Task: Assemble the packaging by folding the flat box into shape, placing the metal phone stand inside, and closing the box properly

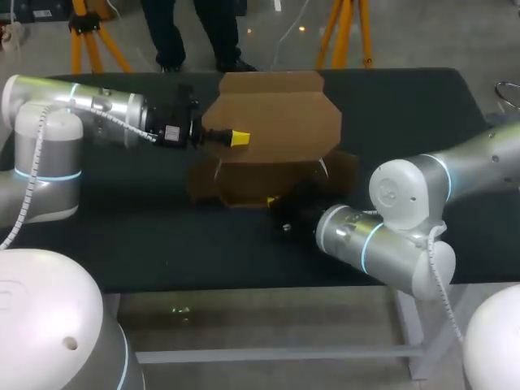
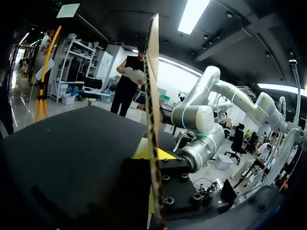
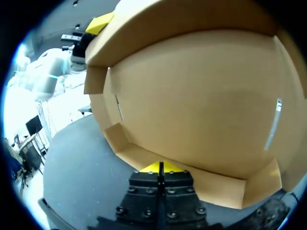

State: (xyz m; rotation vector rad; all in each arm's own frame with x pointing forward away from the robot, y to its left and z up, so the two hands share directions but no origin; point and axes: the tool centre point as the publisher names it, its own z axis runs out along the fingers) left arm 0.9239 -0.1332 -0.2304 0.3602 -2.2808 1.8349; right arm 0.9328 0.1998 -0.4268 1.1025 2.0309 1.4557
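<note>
The box [image 1: 272, 175] sits mid-table, half formed. Its base and low walls lie on the dark table [image 1: 146, 236], and the big panel [image 1: 276, 118] stands up on the far side. My left gripper [image 1: 236, 139], coming in from the left, pinches that panel between its fingers near the panel's left edge. In the left wrist view the panel [image 2: 152, 86] runs edge-on straight up out of the grip. My right gripper [image 1: 273, 202] is at the near wall [image 3: 216, 184] of the box, its fingers [image 3: 152, 168] pressed together with the tips against that wall's rim. I cannot tell whether any cardboard is nipped between them. I can't make out the phone stand in any view.

I judge the step in hand to be shaping the box: squaring the walls while the panel is held up. To do it well, I'd use the right fingers to anchor the near wall so the base doesn't skate across the table. I'd swing the left along the crease's arc rather than pull straight, so the fold forms at the score line and the board doesn't buckle. A light grip and slow travel should do. The side flaps [image 3: 114, 136] at the left corner need to tuck inside the walls, not catch outside them.
</note>
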